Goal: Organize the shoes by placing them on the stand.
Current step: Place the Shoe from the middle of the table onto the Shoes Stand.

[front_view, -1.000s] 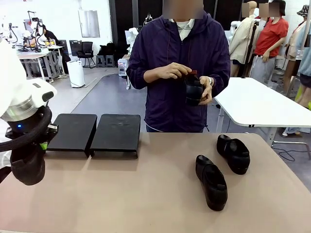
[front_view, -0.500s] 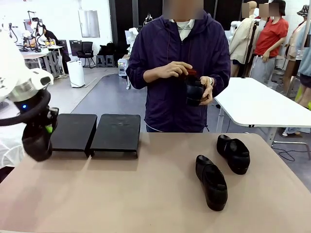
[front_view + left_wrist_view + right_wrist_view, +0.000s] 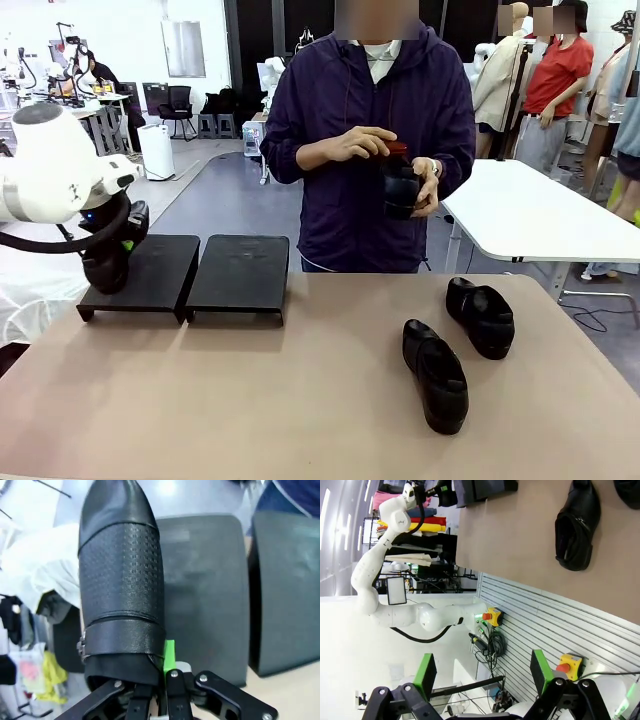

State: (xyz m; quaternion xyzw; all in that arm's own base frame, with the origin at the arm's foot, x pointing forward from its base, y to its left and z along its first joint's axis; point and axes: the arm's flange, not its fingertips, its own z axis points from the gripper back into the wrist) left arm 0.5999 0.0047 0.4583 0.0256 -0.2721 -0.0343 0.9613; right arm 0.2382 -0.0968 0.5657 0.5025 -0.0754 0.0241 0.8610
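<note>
Shoe (image 3: 120, 580), black and dimpled, hangs pinched in the left gripper (image 3: 159, 672) over the stand (image 3: 205, 590) on the tan table (image 3: 300, 400); right gripper (image 3: 482, 672) gapes.

Held shoe (image 3: 120, 580): black, embossed upper with a buckled strap; clamped at the heel collar by the left end effector (image 3: 162, 664), toe pointing straight away from it.
Stand (image 3: 240, 272): two low black panels side by side, just beneath and beyond the left end effector.
Near shoe (image 3: 435, 375): upright on the surface (image 3: 250, 400), well apart from the left end effector.
Far shoe (image 3: 482, 317): just beside the near shoe, farther off.
Fourth shoe (image 3: 400, 190): in the person's hands (image 3: 352, 146), well apart from the left end effector.
</note>
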